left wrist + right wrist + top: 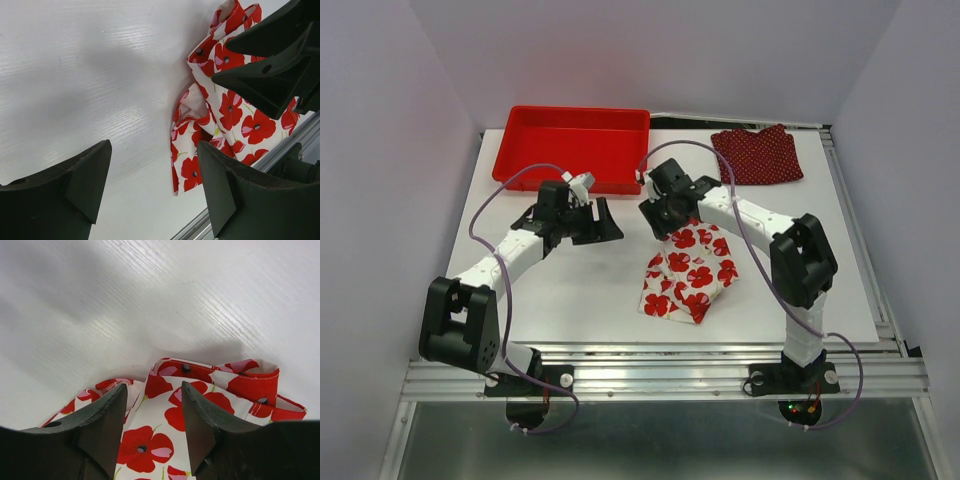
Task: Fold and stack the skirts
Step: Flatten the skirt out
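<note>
The white skirt with large red flowers (692, 270) lies crumpled near the middle of the table, partly folded over itself. My right gripper (662, 222) hovers over its far end. In the right wrist view the right gripper (154, 386) is open, its fingers (107, 412) straddling the flowered cloth (150, 440) without pinching it. My left gripper (603, 220) hangs open to the left of this skirt over bare table. The left wrist view shows the left gripper (152, 185) empty, with the flowered skirt (235, 110) to its right. The dark red polka-dot skirt (757, 153) lies flat at the far right corner.
A red plastic tray (520, 150) stands at the back left, just behind both grippers. The table's metal front rail (660, 350) runs close to the flowered skirt's near edge. White walls enclose the table on three sides.
</note>
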{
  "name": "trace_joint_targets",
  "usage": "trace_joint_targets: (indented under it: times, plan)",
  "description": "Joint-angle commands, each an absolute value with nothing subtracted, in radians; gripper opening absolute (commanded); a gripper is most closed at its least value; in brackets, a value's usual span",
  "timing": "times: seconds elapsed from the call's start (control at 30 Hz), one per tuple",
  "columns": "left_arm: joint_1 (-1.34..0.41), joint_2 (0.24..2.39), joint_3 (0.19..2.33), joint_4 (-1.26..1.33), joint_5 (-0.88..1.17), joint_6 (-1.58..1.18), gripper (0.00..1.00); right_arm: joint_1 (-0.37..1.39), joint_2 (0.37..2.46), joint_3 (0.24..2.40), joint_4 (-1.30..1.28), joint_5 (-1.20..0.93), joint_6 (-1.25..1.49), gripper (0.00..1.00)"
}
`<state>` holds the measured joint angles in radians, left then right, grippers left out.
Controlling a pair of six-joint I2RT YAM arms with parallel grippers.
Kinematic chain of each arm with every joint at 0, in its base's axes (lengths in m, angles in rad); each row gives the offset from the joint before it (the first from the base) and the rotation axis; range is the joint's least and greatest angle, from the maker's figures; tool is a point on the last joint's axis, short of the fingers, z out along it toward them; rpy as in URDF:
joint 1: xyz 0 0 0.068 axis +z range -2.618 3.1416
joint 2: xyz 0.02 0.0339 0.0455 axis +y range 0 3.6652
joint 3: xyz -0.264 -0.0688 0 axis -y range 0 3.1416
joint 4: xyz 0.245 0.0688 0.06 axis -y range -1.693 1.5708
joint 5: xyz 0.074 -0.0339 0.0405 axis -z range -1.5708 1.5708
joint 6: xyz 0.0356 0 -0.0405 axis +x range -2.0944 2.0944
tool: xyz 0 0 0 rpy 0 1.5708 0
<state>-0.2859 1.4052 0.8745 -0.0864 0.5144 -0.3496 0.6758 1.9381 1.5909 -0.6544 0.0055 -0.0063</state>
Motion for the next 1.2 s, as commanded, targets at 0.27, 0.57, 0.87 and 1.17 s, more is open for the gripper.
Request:
trace_joint_targets:
  times: [0.27,0.57,0.87,1.17]
  plan:
    - [-0.275,1.368,0.92,-0.063,0.492,-0.331,0.81,0.693,2.026,1.651,-0.759,0.046,0.011,0.33]
    - [-0.276,1.316,0.948,0.031,0.491,-0.201,0.8,0.681,1.775,1.626,-0.683,0.014,-0.256,0.01]
    - [-0.341,1.304,0.922,0.04,0.492,-0.078,0.73,0.563,1.802,2.124,-0.721,0.06,-0.221,0.01]
    - [-0.339,1.213,0.919,0.134,0.612,0.023,0.82,0.563,1.809,2.218,-0.617,0.135,-0.163,0.01]
